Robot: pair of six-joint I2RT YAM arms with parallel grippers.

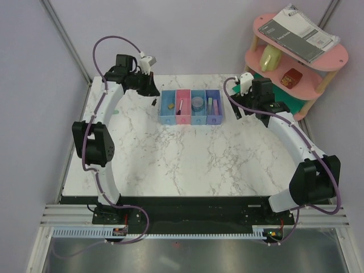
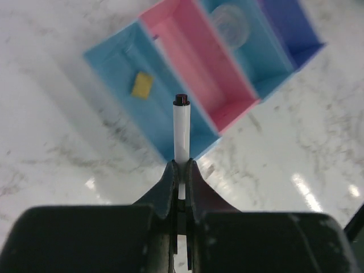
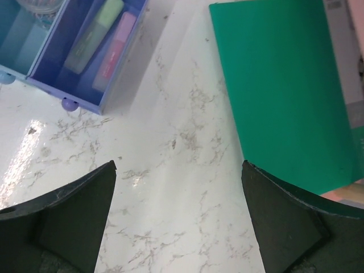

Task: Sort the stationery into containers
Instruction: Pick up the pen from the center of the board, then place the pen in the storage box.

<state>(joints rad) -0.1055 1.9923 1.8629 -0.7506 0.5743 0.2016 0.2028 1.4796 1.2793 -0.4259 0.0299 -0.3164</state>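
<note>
No legible text anywhere. Notebook (image 1: 297,33) cover, on shelf (image 1: 335,57): dark band and pale print lines, too small to read. Markers (image 3: 94,35) in purple tray (image 3: 79,98): faint label marks, blurred, unreadable.

Hidden inside clamped left gripper (image 2: 181,166): upper end of pen (image 2: 181,128). Blurred and cut by top edge of left wrist view: grey roll (image 2: 230,25), purple-blue tray (image 2: 287,25). Cut off by top edge of right wrist view: green mat (image 3: 278,85). Too small from above: yellow block (image 1: 169,105).

High overhead; wrist close-ups over trays (image 1: 190,121)
</note>
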